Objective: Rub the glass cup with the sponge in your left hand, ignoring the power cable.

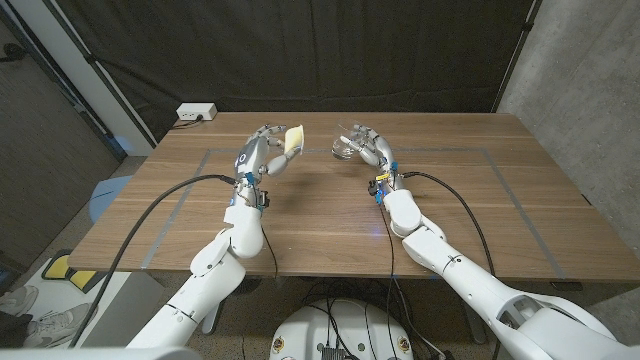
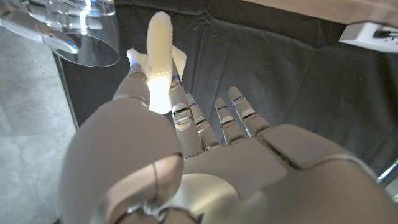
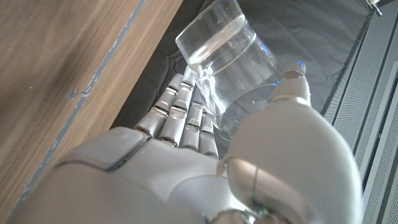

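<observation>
The left hand [image 1: 262, 152] pinched the pale yellow sponge [image 1: 293, 137] between thumb and finger, raised over the wooden table [image 1: 320, 215] (its other fingers [image 2: 239, 118] spread apart in the left wrist view). Just beside it, with a small gap, the right hand [image 1: 367, 145] grasped the tilted glass cup [image 1: 345, 143], mouth upward.

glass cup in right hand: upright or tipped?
Roughly upright. The glass cup is only slightly tilted in the right hand, its open mouth facing up.

Pale yellow sponge [image 1: 293, 137] upright, near the tilted clear glass cup [image 1: 343, 146].
</observation>
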Robot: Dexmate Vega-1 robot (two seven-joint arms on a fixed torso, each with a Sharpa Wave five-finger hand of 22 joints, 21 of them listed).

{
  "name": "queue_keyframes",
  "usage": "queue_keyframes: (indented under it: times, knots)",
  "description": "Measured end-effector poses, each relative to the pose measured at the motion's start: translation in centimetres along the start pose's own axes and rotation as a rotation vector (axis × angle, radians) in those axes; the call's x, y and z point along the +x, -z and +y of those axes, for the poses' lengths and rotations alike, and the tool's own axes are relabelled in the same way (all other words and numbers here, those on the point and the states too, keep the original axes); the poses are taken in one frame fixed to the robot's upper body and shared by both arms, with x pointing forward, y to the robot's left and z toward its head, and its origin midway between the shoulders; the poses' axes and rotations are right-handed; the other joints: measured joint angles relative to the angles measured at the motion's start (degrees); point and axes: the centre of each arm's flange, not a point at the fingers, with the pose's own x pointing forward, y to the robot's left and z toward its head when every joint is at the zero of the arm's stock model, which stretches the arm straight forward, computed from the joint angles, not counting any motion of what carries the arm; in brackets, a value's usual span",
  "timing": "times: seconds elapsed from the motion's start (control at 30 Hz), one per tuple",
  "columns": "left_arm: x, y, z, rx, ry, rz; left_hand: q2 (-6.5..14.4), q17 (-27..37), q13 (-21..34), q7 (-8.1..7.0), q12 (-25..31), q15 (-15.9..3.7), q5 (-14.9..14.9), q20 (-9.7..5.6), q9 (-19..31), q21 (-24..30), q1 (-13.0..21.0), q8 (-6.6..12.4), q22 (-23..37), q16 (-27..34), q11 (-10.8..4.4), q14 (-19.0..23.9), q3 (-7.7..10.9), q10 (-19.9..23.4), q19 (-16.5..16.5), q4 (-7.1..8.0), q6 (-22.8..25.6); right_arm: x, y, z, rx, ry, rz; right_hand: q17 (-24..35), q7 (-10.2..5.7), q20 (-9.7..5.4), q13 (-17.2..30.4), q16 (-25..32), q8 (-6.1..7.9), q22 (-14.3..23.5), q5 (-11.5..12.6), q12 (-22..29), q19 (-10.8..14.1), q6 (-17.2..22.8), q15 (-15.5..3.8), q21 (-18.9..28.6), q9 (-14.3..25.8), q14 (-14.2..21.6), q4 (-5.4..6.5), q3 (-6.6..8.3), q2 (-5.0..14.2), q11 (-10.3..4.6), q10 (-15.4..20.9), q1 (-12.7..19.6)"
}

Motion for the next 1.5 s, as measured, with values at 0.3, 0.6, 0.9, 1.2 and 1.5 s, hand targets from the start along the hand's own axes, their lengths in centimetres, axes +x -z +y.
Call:
queue_keyframes:
  times: [0.3, 0.6, 0.9, 1.2, 1.5]
  knots:
    - [1.4, 0.0, -1.1, -0.133, 0.007, 0.055, 0.08, 0.0, 0.0, -0.1, -1.07, 0.18, -0.01, 0.85, 0.0, 0.0, 0.09, -0.44, 0.0, -0.69, 0.31, -0.24, -0.18, -1.12, -0.45, 0.17, -0.1, -0.5, -0.8, 0.0, 0.01, -0.01, -0.031, 0.19, -0.01, 0.3, 0.0, -0.43, -0.38, 0.0, -0.01, -0.06, -0.31, 0.0, 0.0, 0.45, -0.01, 0.01, 0.0, 0.0, -0.46, -0.01, 0.0, 0.46]
    - [3.5, -0.9, -2.3, -0.255, 0.097, 0.05, 0.23, 0.26, 0.27, -0.91, -2.18, 0.2, -0.17, 1.97, 0.56, 0.0, 0.24, -0.79, 0.0, -1.8, 1.2, -2.7, -0.23, -3.94, -1.58, 0.74, -0.91, -0.8, -1.1, 0.0, 0.012, -0.017, -0.043, 0.23, -0.02, 0.3, 0.0, -0.45, -0.53, 0.0, -0.02, -0.06, -0.31, 0.01, 0.05, 0.45, -0.02, 0.13, 0.01, -0.01, -0.46, -0.02, 0.0, 0.46]
    - [6.3, -2.0, -3.0, -0.329, 0.244, -0.013, 0.84, 0.53, 0.54, -1.96, -3.48, 0.19, 0.68, 2.66, 1.72, -0.4, 0.06, -0.91, 0.13, -2.56, 1.61, -5.82, -0.82, -7.65, -3.13, 1.43, -1.96, -1.1, -1.2, 0.0, 0.011, -0.017, -0.045, 0.48, -0.13, 0.27, 0.0, -0.74, -0.71, -0.01, -0.06, 0.07, -0.33, 0.11, -0.03, 0.9, -0.05, 0.23, 0.01, -0.01, -0.45, -0.02, 0.0, 0.45]
    - [7.2, -2.7, -3.6, -0.398, 0.353, -0.046, 1.22, 0.8, 0.54, -2.9, -3.8, 0.3, 1.49, 2.78, 2.74, -0.75, -0.32, -0.74, 0.13, -2.96, 2.36, -8.12, -1.23, -10.02, -4.05, 1.84, -2.9, -1.1, -1.2, 0.0, 0.011, -0.017, -0.047, 0.48, 0.01, -0.02, 0.0, -0.9, -0.93, -0.01, -0.26, 0.06, -0.64, 0.4, 0.03, 0.9, -0.03, 0.36, 0.02, -0.01, -0.44, -0.02, -0.01, 0.44]
    - [9.4, -3.1, -3.7, -0.425, 0.44, -0.084, 1.76, 1.06, 0.8, -3.49, -3.8, 0.3, 2.05, 2.76, 3.73, -0.74, -0.85, -0.31, 0.4, -2.96, 2.95, -9.34, -1.35, -10.61, -4.65, 2.32, -3.5, -1.1, -1.4, 0.0, 0.017, -0.015, -0.059, 0.75, 0.0, -0.02, 0.0, -0.96, -1.2, -0.01, -0.31, 0.0, -0.63, 0.4, -0.03, 1.33, 0.01, 0.43, 0.09, -0.09, -0.44, -0.03, -0.01, 0.44]
